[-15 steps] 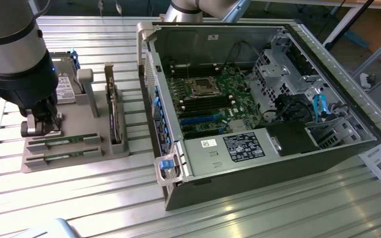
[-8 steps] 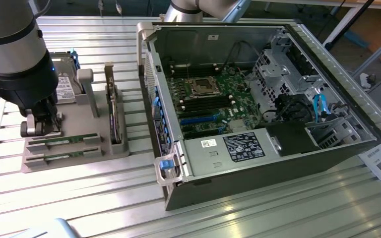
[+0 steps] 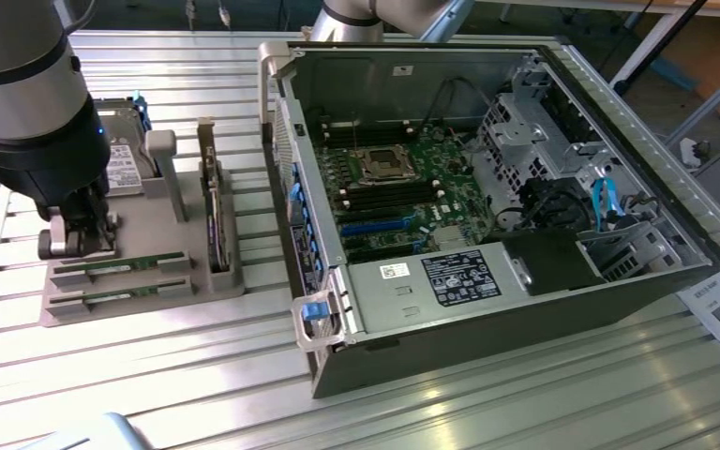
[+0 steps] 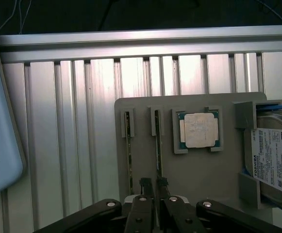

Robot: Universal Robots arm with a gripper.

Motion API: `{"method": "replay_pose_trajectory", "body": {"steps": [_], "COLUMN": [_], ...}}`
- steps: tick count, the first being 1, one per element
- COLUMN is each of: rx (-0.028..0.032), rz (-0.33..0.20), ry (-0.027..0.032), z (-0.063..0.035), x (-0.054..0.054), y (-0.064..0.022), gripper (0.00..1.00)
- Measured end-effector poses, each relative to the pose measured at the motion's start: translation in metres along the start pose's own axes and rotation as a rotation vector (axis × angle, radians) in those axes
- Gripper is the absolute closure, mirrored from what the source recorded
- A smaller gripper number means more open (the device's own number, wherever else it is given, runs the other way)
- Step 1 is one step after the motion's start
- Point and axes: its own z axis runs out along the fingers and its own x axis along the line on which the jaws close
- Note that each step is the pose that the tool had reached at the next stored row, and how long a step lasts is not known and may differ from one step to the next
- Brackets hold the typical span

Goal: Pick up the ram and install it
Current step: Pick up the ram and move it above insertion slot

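The jaws stand a little apart, gripping nothing, low over the gray holder (image 4: pixel 204 179) on the tabletop (image 4: pixel 68 136). The ram (image 4: pixel 157 145) sits edge-up in its slot beside a second stick (image 4: pixel 127 145), one end just between them.

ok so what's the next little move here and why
Probably ease the gripper straight down over the ram's end. Its jaws stand a little apart and line up with the ram beside the processor. That ram sits in its slot in the holder, and it doesn't look gripped yet.
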Motion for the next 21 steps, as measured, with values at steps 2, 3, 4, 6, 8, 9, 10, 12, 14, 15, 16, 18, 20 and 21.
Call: {"method": "replay_pose_trajectory", "body": {"steps": [2, 3, 4, 6, 8, 9, 10, 12, 14, 15, 16, 18, 20, 21], "rx": [0.0000, 0.0000, 0.0000, 0.0000, 0.0001, 0.0001, 0.0000, -0.0001, 0.0000, 0.0000, 0.0000, 0.0000, 0.0001, 0.0001], "rz": [0.000, 0.000, 0.000, 0.000, 0.000, 0.000, 0.000, 0.000, 0.000, 0.000, 0.000, 0.000, 0.000, 0.000], "ry": [0.0000, 0.0000, 0.0000, 0.0000, -0.0001, -0.0001, 0.0000, 0.0000, 0.0000, 0.0000, 0.0000, 0.0000, -0.0001, -0.0001], "z": [0.0000, 0.0000, 0.0001, 0.0006, 0.0021, 0.0027, 0.0040, 0.0054, 0.0071, 0.0078, 0.0087, 0.0113, 0.0137, 0.0147], "x": [0.000, 0.000, 0.000, 0.002, 0.006, 0.008, 0.011, 0.015, 0.018, 0.019, 0.020, 0.023, 0.025, 0.026], "y": [0.0000, 0.0000, 0.0000, -0.0002, -0.0004, -0.0006, -0.0008, -0.0010, -0.0012, -0.0014, -0.0014, -0.0018, -0.0020, -0.0020], "gripper": [0.75, 0.75, 0.75, 0.75, 0.75, 0.75, 0.75, 0.75, 0.75, 0.75, 0.75, 0.75, 0.75, 0.75]}}
